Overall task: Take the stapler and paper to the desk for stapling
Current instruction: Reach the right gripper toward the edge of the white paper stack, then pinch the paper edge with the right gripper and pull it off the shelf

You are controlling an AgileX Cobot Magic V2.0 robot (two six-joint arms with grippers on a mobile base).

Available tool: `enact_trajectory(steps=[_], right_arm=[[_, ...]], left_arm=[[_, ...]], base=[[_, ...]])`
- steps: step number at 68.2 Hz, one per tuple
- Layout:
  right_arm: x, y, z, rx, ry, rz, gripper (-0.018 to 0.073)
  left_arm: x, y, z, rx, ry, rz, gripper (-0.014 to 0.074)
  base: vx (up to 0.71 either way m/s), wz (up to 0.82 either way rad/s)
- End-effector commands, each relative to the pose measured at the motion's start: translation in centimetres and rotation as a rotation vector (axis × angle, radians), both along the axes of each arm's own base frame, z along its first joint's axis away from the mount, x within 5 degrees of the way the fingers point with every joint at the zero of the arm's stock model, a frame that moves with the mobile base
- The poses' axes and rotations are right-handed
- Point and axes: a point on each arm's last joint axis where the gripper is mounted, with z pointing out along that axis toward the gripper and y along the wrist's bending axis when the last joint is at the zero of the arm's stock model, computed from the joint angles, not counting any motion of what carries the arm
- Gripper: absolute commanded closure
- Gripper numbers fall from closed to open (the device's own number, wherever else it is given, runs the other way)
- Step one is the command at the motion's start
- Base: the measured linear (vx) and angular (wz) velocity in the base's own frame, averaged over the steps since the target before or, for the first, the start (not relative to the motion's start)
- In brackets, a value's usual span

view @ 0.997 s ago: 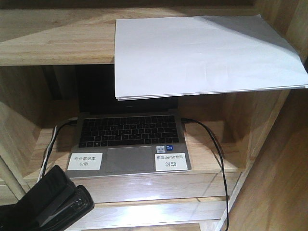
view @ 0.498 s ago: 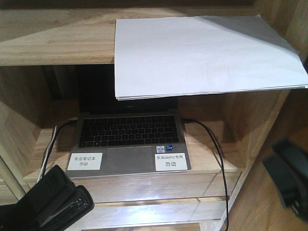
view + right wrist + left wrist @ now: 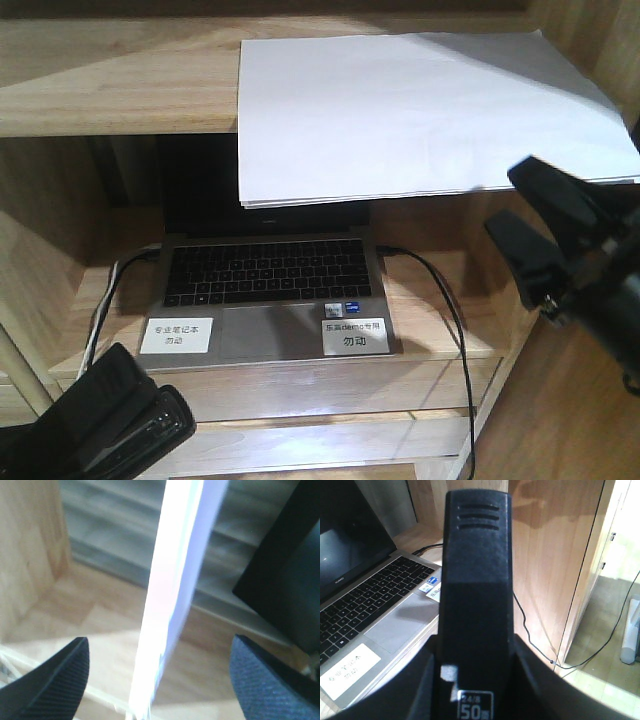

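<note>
The paper (image 3: 420,110) is plain white, matt and smooth, with thin, crisp stacked edges. The shelf (image 3: 110,85) is light wood with visible grain and a soft satin sheen. The laptop (image 3: 270,300) has a matt silver, metal-looking body, black keys (image 3: 265,272) and a glossy dark screen (image 3: 345,545). The stapler (image 3: 475,580) is matt black plastic, finely grained, with moulded ridges. The right end effector (image 3: 157,677) has dark fingers (image 3: 55,680) with ribbed, rubbery-looking pads.

paper (image 3: 167,580) edge blurred in right wrist view; stapler (image 3: 476,605) rear cut off by frame bottom.
</note>
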Motion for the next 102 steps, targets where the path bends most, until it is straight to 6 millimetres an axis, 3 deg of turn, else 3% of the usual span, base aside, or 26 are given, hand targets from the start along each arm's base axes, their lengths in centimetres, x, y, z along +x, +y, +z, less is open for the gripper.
enact_trajectory(steps=[1,17,38,48,60,64,79,102], right_arm=[[0.7,0.2,2.0,0.061,-0.096,0.001,0.0007],[2.5,1.3,1.8,0.046,-0.085,-0.015,0.0007],[4.7,3.3,2.8,0.107,-0.086,0.019,0.0041],[4.9,4.0,3.2,0.139,-0.102,0.047,0.0169],[4.9,4.0,3.3,0.177,-0.095,0.061,0.0495],[4.6,4.0,3.5,0.193,-0.099,0.079,0.0579],[3.3,3.6,4.0,0.187,-0.133,0.095,0.0570],[-1.1,1.7,2.9,0.113,-0.148,0.046,0.0564]], left_arm=[[0.3,0.0,1.9,-0.107,-0.059,0.040,0.0603],[0.3,0.0,1.9,-0.107,-0.059,0.040,0.0603],[0.3,0.0,1.9,-0.107,-0.059,0.040,0.0603],[0.3,0.0,1.9,-0.107,-0.059,0.040,0.0603],[0.3,0.0,1.9,-0.107,-0.059,0.040,0.0603],[0.3,0.0,1.9,-0.107,-0.059,0.040,0.0603],[0.3,0.0,1.9,-0.107,-0.059,0.040,0.0603],[0.3,0.0,1.9,-0.107,-0.059,0.040,0.0603]], base=[[0.00,0.00],[0.00,0.00],[0.00,0.00],[0.00,0.00],[0.00,0.00],[0.00,0.00],[0.00,0.00],[0.00,0.00]])
